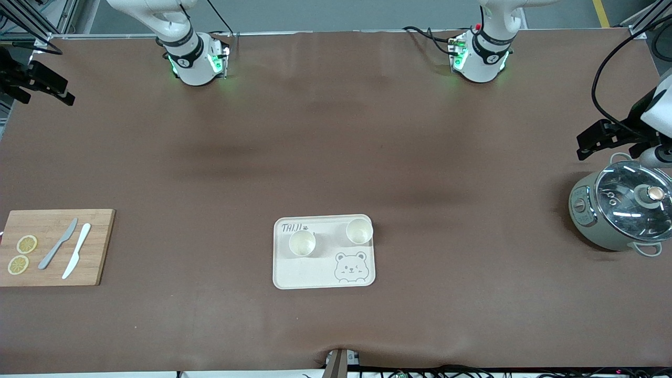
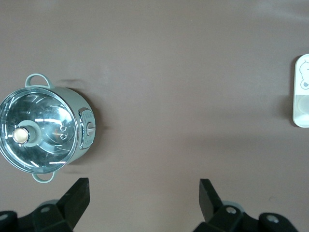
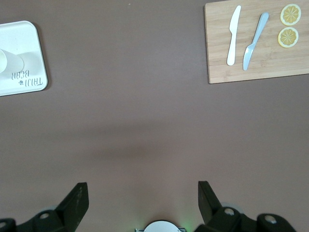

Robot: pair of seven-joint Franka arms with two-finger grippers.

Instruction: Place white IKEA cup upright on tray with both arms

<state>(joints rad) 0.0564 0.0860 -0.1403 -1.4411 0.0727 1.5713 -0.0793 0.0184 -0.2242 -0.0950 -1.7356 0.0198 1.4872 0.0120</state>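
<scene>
tray (image 2: 301, 92): cut by the left wrist view's edge, only one end with part of the bear drawing showing
tray lettering (image 1: 294, 227): partly covered by a cup (image 1: 302, 243)
cutting board (image 1: 52, 247): one end cropped at the front view's edge
left gripper (image 1: 604, 139): arm above it runs out of frame
</scene>
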